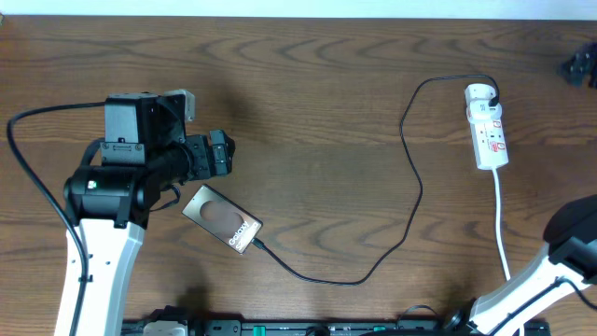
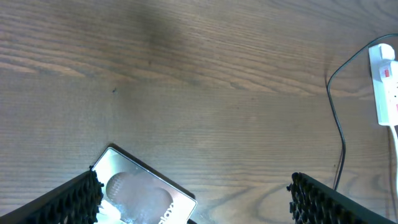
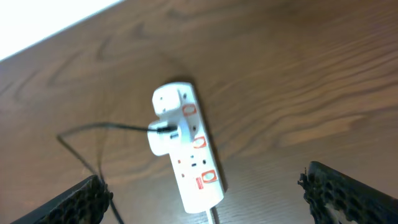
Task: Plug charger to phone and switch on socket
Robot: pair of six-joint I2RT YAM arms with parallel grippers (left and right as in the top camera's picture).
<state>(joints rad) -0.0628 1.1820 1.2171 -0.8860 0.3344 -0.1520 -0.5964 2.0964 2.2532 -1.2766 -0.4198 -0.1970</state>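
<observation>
The phone [image 1: 221, 218] lies flat and slanted on the wooden table, left of centre. The thin black charger cable [image 1: 415, 191] meets the phone's lower right end [image 1: 257, 245], loops right and runs up to a plug [image 1: 491, 93] in the white socket strip [image 1: 489, 131] at the far right. My left gripper [image 1: 219, 152] is open and empty high above the table, near the phone's upper left end. In the left wrist view the phone [image 2: 146, 193] lies by the left finger of that gripper [image 2: 199, 205]. My right gripper [image 3: 211, 205] is open and empty, held back from the socket [image 3: 186, 152].
The socket's white cord [image 1: 502, 224] runs down towards the right arm's base [image 1: 569, 243]. My right gripper's fingers show at the far right edge. Thick black robot cable [image 1: 28, 177] curves along the left side.
</observation>
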